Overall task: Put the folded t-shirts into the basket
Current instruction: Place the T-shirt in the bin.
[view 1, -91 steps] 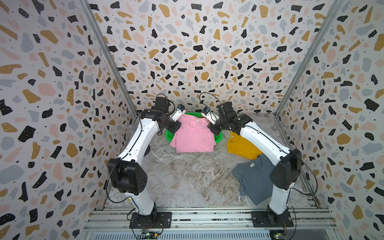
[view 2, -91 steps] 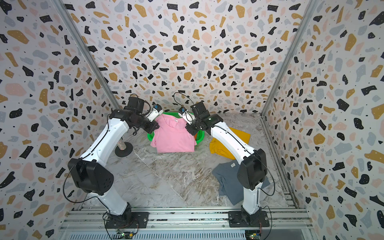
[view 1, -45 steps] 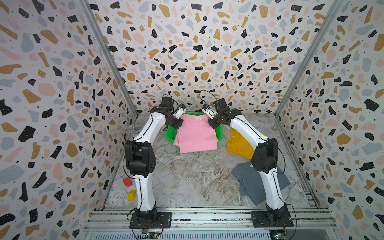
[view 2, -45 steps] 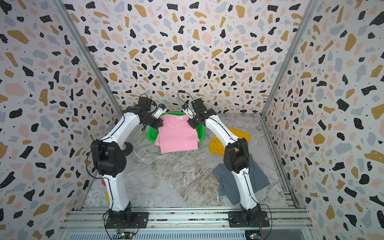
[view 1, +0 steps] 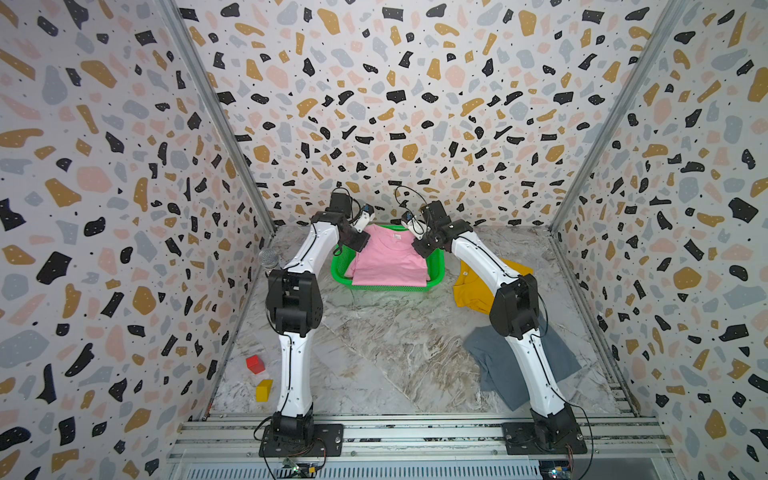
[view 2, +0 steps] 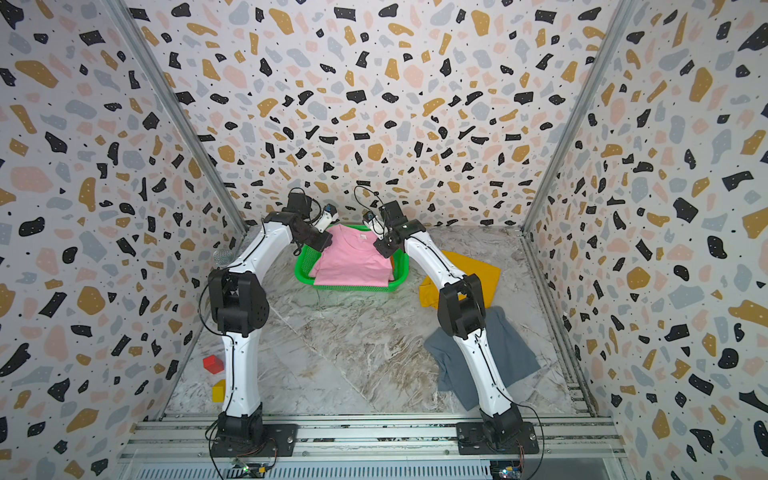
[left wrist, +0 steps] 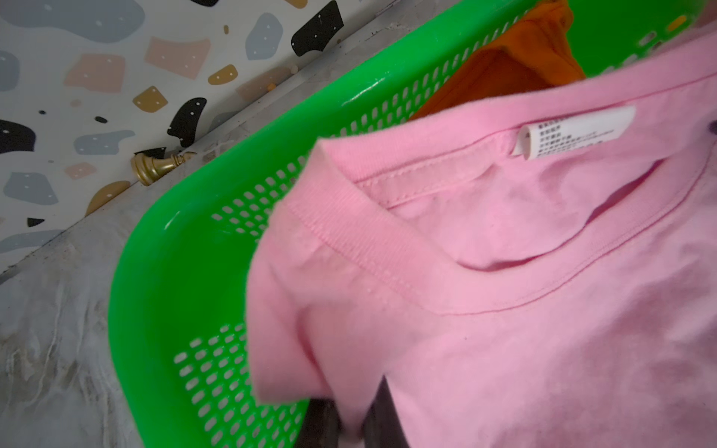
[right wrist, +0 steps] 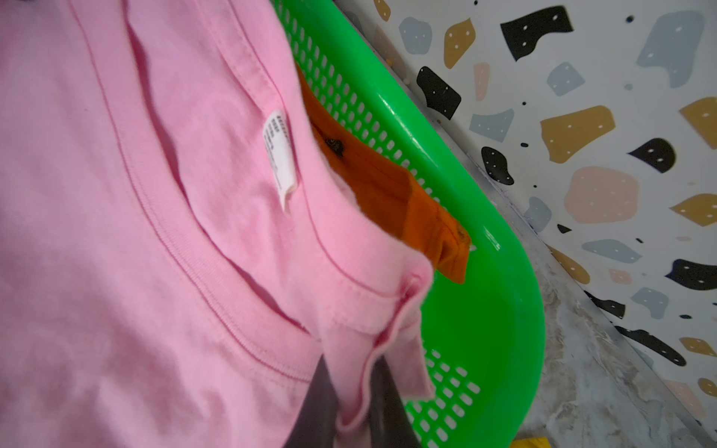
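The green mesh basket (view 1: 388,287) sits at the centre of both top views, close to the back wall. Inside it an orange t-shirt (right wrist: 392,186) lies against the basket's far wall. It is mostly covered by the pink t-shirt (view 1: 390,262), which spreads across the opening with its collar and white label (left wrist: 574,132) towards the back wall and its hem reaching the front rim.

The left gripper (left wrist: 349,422) has its dark fingers drawn narrow on one shoulder corner of the pink t-shirt. The right gripper (right wrist: 349,411) pinches the other shoulder corner the same way.

To the right of the basket a mustard t-shirt (view 1: 469,286) lies on the marbled tabletop (view 1: 395,345), partly hidden by the right arm. A grey t-shirt (view 1: 494,365) lies rumpled at the lower right.

At the lower left, by the side wall, stand a red cube (view 1: 254,364) and a yellow block (view 1: 264,390). A microphone head (view 1: 268,257) shows beside the left arm. A gold chess piece (left wrist: 155,166) lies at the foot of the wall behind the basket. Terrazzo-patterned walls (view 1: 415,104) enclose three sides.
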Available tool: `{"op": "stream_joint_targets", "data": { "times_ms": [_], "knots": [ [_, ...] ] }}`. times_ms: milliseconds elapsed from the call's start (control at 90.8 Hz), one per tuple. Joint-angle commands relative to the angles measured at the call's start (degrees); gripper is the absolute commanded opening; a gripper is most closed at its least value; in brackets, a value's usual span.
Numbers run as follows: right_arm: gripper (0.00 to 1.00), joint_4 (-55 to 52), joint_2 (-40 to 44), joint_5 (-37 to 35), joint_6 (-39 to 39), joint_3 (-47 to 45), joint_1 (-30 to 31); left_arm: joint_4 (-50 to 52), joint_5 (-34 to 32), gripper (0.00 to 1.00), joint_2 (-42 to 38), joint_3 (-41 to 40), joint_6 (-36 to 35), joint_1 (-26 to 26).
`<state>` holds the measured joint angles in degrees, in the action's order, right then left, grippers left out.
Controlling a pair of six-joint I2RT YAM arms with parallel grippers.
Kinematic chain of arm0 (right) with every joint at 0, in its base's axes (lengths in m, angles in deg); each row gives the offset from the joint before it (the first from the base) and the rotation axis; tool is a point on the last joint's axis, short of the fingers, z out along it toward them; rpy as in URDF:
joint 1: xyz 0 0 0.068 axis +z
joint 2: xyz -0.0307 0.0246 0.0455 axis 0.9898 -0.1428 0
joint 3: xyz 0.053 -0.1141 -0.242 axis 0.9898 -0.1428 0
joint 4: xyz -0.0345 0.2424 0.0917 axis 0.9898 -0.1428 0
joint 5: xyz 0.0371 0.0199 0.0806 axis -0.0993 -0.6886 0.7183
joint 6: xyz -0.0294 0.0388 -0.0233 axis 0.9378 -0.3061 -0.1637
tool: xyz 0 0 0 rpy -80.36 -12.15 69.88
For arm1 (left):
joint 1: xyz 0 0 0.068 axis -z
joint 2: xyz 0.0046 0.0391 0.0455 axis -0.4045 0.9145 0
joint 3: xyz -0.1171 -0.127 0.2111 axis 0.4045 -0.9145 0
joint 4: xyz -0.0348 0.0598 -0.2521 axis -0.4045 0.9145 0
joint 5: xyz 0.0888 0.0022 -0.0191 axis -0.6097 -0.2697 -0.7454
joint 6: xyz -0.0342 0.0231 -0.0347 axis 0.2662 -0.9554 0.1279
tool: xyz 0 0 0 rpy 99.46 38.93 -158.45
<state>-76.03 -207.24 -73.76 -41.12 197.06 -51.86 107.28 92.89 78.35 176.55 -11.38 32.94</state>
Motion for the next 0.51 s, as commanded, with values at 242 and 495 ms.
{"op": "stream_joint_targets", "data": {
  "times_ms": [242,495],
  "knots": [
    [0.00,-1.0,-3.3,-3.0,2.0,5.4,-0.7,-1.8,-3.3,0.00,3.9,2.5,-1.3,-0.3],
    [0.22,-0.3,-3.9,-6.7,4.2,7.0,-0.9,-2.6,-6.9,0.20,5.5,3.9,-0.6,-0.2]
  ]
}}
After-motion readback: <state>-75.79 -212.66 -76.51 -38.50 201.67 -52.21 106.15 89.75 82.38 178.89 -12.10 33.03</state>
